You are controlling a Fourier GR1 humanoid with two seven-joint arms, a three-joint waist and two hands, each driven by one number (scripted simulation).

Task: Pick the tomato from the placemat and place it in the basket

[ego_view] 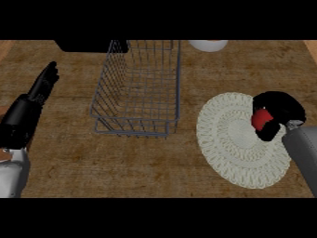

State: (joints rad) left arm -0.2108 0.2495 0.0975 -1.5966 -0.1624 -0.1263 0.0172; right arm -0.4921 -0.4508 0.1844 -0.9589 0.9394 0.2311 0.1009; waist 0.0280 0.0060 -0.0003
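A red tomato (260,120) sits at the right side of the round cream placemat (233,139). My right hand (282,108) is curled round it from the right, so only part of the red shows between the black fingers. The grey wire basket (139,88) stands to the left of the placemat, at the middle of the counter, with nothing in it. At the far left my left hand (42,83) rests open, its fingers straight and pointing up the view.
A black object (89,45) lies at the back edge, left of the basket. A white bowl or cup (208,44) stands at the back, right of the basket. Wooden strips border the counter at both sides.
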